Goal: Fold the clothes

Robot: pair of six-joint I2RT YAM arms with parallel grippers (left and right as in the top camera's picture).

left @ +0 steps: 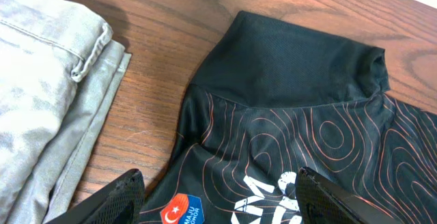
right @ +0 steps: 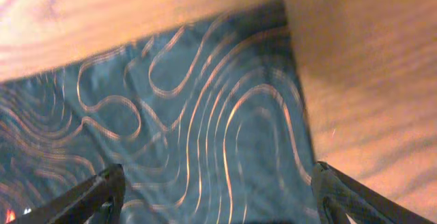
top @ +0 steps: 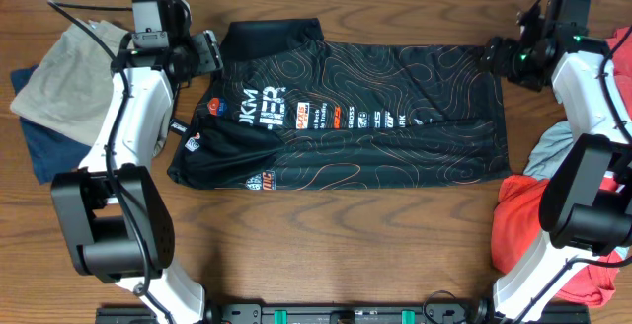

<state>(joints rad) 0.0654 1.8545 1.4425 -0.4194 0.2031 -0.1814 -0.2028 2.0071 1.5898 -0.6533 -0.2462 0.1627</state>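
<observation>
- Left claw [left: 218, 177] gapes wide and empty; the black shirt [top: 355, 117] lies just beneath it, collar ahead.
- Right claw [right: 217, 176] also gapes empty, over the shirt's hem corner.
- Probably between folds; next, each claw pinches its edge.

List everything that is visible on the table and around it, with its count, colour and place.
black T-shirt: one, black with orange lines and white print, spread flat mid-table
grey garment: one, pale grey, far left, on top of a dark one
dark blue garment: one, under the grey one
coral-red garment: one, right side, near edge
grey-blue garment: one, pale, beside the red one
table: one, brown wood
left gripper: one, open, over the T-shirt's left end
right gripper: one, open, over the T-shirt's right corner
</observation>
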